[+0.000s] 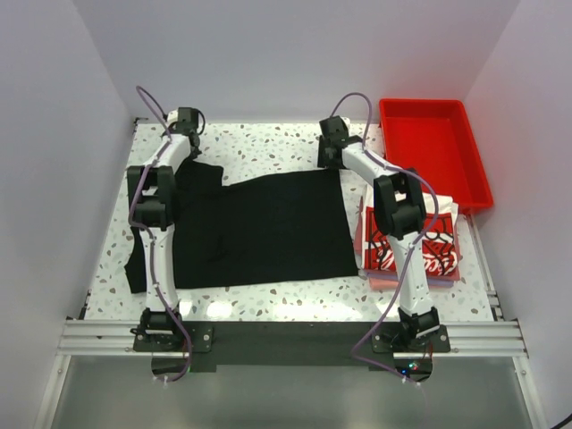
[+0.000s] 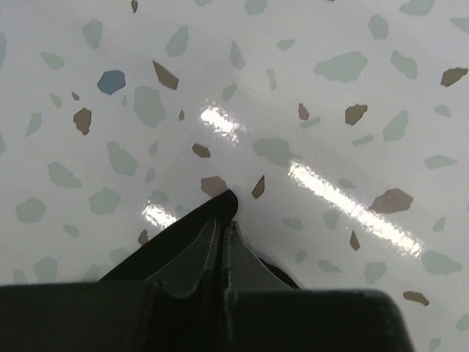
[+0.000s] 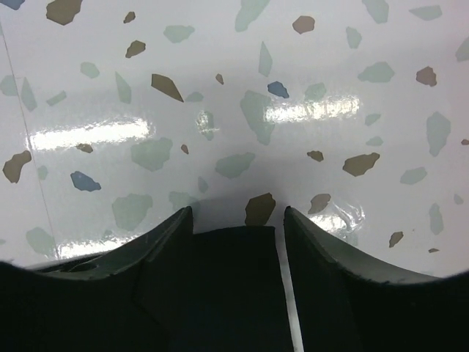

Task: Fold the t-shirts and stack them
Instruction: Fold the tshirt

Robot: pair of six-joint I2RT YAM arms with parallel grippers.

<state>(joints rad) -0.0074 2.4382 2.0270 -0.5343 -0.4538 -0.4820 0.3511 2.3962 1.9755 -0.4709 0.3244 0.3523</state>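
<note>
**A:** Black t-shirt [image 1: 259, 228]: where do you have it?

**B:** I see it spread flat across the middle of the table [image 1: 268, 147]. One part reaches out at the far left, and a strip of it runs down toward the near left edge.

**A:** Start on the left, then. What is that arm doing?

**B:** My left arm [image 1: 154, 210] reaches over the shirt's far left corner. On its wrist camera the left jaws are pressed together with a fold of the black cloth pinched at their tips, and the speckled table is just beyond.

**A:** And the other side?

**B:** My right arm [image 1: 399, 204] stretches to the shirt's far right corner. The right jaws stand apart there. Dark cloth lies in the gap between them, its edge just short of their tips, and I don't see them clamping it.

**A:** Anything further right?

**B:** Just beside the black shirt there is a folded pile with the printed white t-shirt [image 1: 440, 250] on top, its red-and-black graphic facing up. It lies on the pinkish t-shirts [image 1: 384, 279], whose edges show beneath. The right arm crosses over that pile. Behind it, at the far right corner, sits the red tray [image 1: 433, 147].
</note>
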